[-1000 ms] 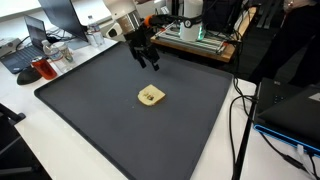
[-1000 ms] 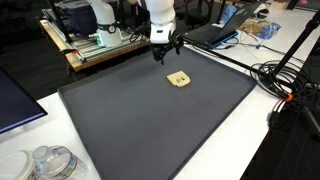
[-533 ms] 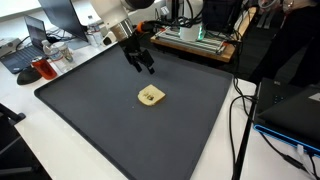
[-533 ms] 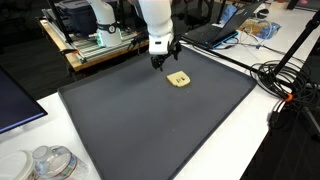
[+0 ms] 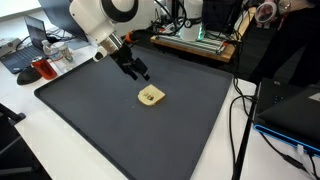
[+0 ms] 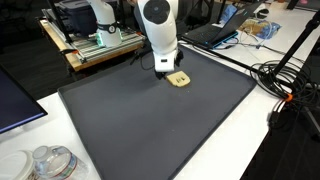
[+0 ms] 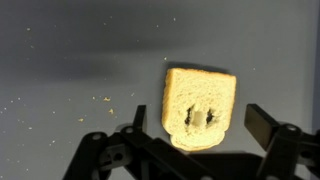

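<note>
A slice of bread (image 7: 200, 105) with two small holes in its middle lies flat on the dark grey mat (image 5: 120, 130). It shows in both exterior views (image 5: 151, 96) (image 6: 179, 80). My gripper (image 7: 200, 125) is open just above it. One black finger (image 7: 139, 118) stands to the left of the slice and the other (image 7: 264, 128) to the right, neither touching it. In both exterior views the gripper (image 5: 140, 73) (image 6: 163, 72) hangs low over the mat right beside the bread, with nothing held.
A laptop (image 5: 25, 55) and a red mug (image 5: 42, 68) sit off one mat edge. A wooden bench with equipment (image 5: 195, 40) stands behind. Cables (image 6: 280, 80) run along another edge, and a plastic container (image 6: 50, 162) sits near a corner.
The arm has come down and swung toward the bread, from the mat's far edge to just over the slice. The jaws stayed open and the bread has not moved.
</note>
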### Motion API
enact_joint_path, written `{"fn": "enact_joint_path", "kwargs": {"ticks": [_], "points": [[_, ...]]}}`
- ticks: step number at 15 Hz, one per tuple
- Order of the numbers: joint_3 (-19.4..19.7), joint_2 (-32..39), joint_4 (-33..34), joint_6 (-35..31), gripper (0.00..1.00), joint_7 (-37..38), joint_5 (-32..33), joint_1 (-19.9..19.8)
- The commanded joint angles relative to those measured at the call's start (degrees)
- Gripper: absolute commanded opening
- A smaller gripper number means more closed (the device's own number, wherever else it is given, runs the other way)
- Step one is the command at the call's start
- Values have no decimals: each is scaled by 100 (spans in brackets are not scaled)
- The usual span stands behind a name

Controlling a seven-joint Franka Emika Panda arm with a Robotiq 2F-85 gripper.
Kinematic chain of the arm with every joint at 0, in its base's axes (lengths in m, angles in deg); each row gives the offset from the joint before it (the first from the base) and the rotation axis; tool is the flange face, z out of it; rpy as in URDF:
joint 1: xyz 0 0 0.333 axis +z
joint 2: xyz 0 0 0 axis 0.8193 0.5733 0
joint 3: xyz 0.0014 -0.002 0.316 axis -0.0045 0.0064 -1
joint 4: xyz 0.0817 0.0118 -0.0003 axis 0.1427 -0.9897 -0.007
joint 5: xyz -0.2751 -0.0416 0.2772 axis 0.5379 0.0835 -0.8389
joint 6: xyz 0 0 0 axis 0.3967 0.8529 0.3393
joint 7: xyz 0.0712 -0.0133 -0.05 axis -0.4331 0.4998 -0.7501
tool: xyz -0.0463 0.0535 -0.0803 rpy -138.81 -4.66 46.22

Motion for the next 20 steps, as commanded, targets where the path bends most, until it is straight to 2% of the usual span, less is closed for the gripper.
{"fn": "enact_joint_path", "kwargs": {"ticks": [1,7,14,20], "points": [[21,641,1051,735,100,80,327,0],[83,1486,2495,1272,100,590,1059,306],[139,2533,4418,2515,100,1446,1718,863],[312,3177,5628,3304,100,2257,2140,1354]]}}
